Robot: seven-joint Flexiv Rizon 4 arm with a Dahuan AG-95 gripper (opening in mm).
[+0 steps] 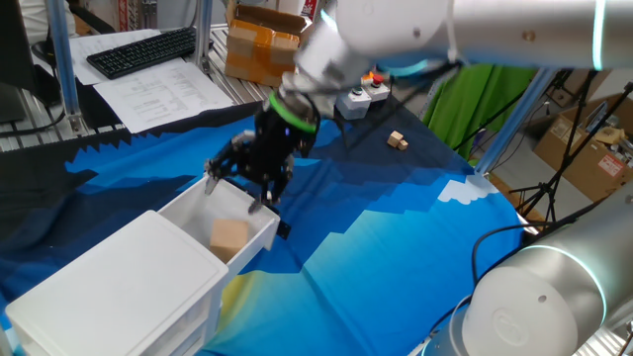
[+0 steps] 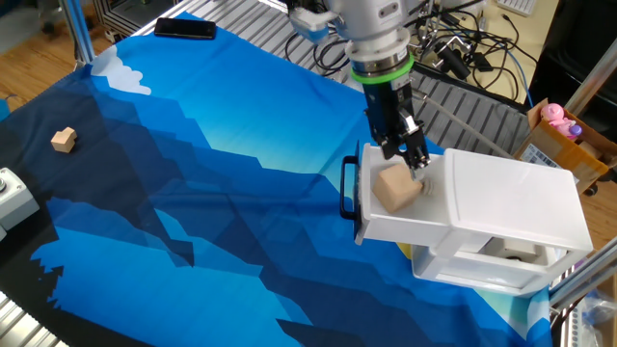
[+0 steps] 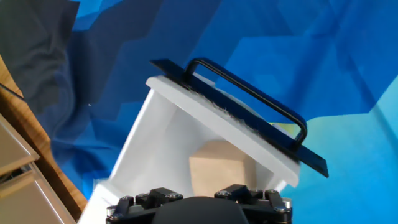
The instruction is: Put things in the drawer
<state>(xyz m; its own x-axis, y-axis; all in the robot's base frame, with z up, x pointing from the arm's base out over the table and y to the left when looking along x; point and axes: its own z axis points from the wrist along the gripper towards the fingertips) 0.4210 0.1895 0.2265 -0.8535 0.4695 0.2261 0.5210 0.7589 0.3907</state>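
A pale tan wooden cube [image 1: 229,237] lies inside the open white drawer [image 1: 188,205], which is pulled out of the white cabinet [image 1: 109,287]. My gripper [image 1: 237,193] hangs just above the drawer with its fingers spread and nothing between them. In the other fixed view the gripper [image 2: 410,159] is right over the cube [image 2: 395,187] in the drawer [image 2: 371,228]. The hand view looks down into the drawer [image 3: 158,130] at the cube [image 3: 217,174]; my fingers show at the bottom there. A second small block [image 1: 398,140] lies far off on the blue cloth [image 2: 64,140].
The drawer's black handle [image 3: 249,93] sticks out at its front [image 2: 347,188]. A grey button box [image 1: 361,96] sits at the cloth's edge. A black phone [image 2: 185,29] lies on the cloth's edge, and cables [image 2: 463,48] lie beyond the cloth. A keyboard [image 1: 138,51] and cardboard box [image 1: 262,44] stand behind.
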